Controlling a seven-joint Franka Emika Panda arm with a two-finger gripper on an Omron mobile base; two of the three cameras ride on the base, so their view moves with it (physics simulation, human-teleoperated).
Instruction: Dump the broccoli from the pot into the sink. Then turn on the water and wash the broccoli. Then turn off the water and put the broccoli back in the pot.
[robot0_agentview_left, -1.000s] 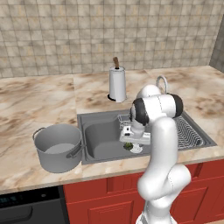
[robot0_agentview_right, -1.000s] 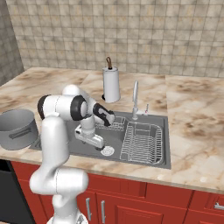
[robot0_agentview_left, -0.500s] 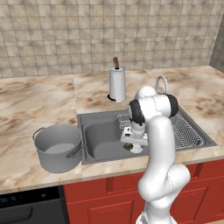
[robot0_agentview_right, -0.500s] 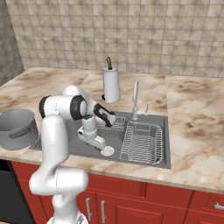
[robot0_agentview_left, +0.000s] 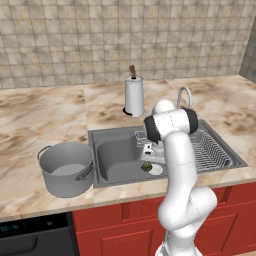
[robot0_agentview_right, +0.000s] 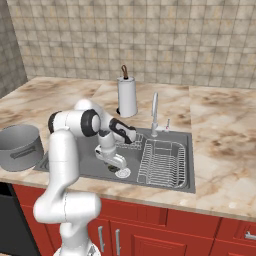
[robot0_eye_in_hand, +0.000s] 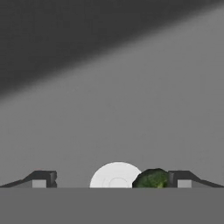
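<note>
The pincer (robot0_eye_in_hand: 111, 179) was wide open and held nothing, low in the sink (robot0_agentview_left: 112, 160). The broccoli (robot0_eye_in_hand: 151, 179) sat by one tip, next to the round drain (robot0_eye_in_hand: 114, 175). No water ran. The pot (robot0_agentview_left: 65, 167) stood on the surface (robot0_agentview_left: 30, 125) at lower left, waiting. I think the washing was done; picking up was left.

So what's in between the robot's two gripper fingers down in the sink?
In the hand view, the broccoli sits beside one fingertip, with the round white drain next to it on the sink floor.
</note>
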